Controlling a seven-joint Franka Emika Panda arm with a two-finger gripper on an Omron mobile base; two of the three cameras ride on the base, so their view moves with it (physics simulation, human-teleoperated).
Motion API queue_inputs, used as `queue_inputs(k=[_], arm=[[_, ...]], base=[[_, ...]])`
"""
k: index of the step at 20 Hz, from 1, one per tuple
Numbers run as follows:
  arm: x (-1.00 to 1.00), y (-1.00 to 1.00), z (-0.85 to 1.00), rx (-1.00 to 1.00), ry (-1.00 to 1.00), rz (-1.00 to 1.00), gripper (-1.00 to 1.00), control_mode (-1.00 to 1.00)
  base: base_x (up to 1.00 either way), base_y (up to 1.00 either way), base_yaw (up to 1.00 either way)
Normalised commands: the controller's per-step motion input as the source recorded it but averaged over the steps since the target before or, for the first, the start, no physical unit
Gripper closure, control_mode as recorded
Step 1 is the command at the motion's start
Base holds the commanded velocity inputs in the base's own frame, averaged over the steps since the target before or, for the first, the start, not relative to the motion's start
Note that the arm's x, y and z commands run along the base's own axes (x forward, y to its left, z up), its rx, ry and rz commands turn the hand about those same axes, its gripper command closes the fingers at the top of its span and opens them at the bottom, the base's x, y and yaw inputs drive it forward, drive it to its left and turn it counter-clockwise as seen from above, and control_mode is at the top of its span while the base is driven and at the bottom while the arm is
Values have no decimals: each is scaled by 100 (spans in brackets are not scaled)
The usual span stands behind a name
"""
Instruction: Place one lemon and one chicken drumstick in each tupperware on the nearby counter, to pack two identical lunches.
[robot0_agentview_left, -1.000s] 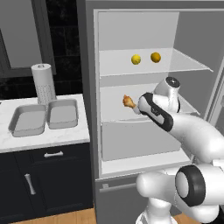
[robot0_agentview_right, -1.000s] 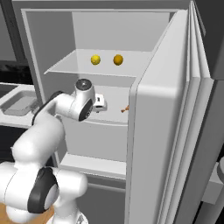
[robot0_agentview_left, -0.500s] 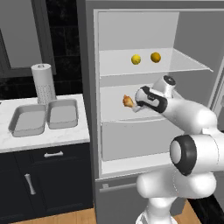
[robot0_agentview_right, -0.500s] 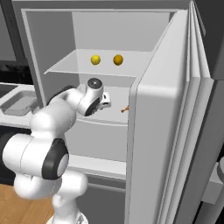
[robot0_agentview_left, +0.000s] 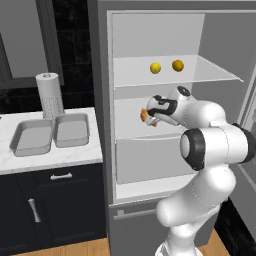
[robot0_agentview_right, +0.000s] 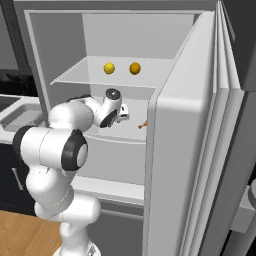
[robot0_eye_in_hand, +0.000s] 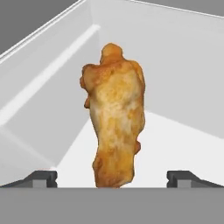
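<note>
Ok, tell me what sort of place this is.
A simulated home kitchen, it seems: an open grey fridge holding a round yellow lemon and an orange, beside a white marble-look counter over black cabinets.

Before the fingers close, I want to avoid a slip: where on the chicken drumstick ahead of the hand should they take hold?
Probably across the broad meaty middle of the chicken drumstick, coming straight on as the open gripper points now. In the hand view it lies lengthwise between the fingertips, so they would close on its two long flanks, not the tapered near end.
</note>
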Motion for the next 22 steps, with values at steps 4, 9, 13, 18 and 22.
queue_inputs(k=[4,9,13,18,22], arm=[[50,10,-22,0,0,0,-100,-100],[34,6,-42,0,3,0,-100,-100],[9,23,-62,0,9,2,100,-100],[-26,23,-52,-1,4,0,100,-100],[-100,0,6,0,-4,-2,100,-100]], base=[[0,0,0],[0,0,0],[0,0,0],[0,0,0],[0,0,0]])
